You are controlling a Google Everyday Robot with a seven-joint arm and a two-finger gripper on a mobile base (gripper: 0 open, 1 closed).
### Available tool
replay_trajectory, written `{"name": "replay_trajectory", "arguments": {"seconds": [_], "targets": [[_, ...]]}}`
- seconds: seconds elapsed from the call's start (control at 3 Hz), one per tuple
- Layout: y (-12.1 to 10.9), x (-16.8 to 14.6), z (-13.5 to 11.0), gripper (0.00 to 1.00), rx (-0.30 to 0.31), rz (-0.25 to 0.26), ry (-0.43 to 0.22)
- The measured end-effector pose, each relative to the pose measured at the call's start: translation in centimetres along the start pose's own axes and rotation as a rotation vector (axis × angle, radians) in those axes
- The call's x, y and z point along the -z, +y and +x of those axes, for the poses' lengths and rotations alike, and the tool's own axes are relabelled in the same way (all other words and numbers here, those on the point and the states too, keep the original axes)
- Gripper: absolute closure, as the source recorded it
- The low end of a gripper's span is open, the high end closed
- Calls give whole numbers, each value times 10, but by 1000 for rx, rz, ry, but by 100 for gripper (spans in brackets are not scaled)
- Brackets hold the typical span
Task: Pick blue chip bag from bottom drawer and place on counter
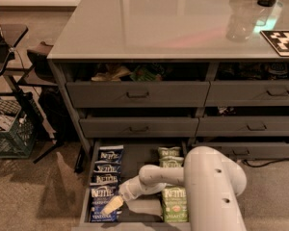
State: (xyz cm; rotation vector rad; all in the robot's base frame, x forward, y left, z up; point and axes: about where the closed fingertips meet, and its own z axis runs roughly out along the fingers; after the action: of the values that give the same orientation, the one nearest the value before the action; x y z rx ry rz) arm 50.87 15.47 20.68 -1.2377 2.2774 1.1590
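Observation:
The bottom drawer (143,154) is pulled open at the foot of the cabinet. A column of several blue chip bags (104,179) lies along its left side, and green Kettle bags (173,198) lie on its right. My gripper (111,206) reaches down from the right into the drawer. Its pale tip sits over the nearest blue chip bag (102,211) at the front left. The counter (154,23) spreads wide and glossy above the drawers.
A clear bottle (238,20) and a checkered marker board (282,41) stand on the counter's right. Upper drawers (137,94) are partly open with snacks inside. A green crate (9,134) and a black stand are on the carpet to the left. My arm's bulky body (212,191) covers the drawer's right front.

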Motion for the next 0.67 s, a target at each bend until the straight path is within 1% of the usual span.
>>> {"name": "replay_trajectory", "arguments": {"seconds": [0.33,0.67], "targets": [[-4,-23,8,0,-37,-47,35],[-3,-35,12,0,-55,-83,52]]}}
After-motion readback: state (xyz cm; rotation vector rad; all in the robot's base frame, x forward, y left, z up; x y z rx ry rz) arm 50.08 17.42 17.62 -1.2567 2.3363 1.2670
